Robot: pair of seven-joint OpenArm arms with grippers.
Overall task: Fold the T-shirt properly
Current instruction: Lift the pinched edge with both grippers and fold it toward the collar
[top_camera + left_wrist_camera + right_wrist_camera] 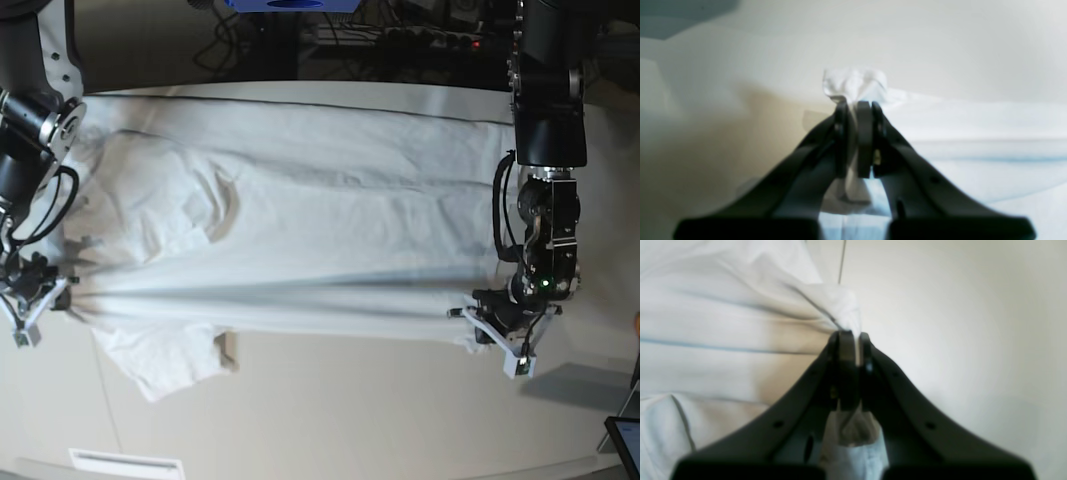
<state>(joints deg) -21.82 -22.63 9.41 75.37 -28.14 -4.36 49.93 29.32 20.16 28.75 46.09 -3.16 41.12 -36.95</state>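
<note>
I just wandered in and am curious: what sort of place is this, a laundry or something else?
Probably a robotics lab or test bench, not a laundry. Two black robot arms each pinch the white T-shirt across a bare off-white tabletop, and tangled cables and electronics sit behind it.

**Overhead base view, two close wrist views**

The base camera looks steeply down on the smooth off-white tabletop (330, 400). Each wrist camera sits close behind its own black gripper, left (858, 111) and right (853, 340), sharing the wrinkly white T-shirt (300, 220).
</note>
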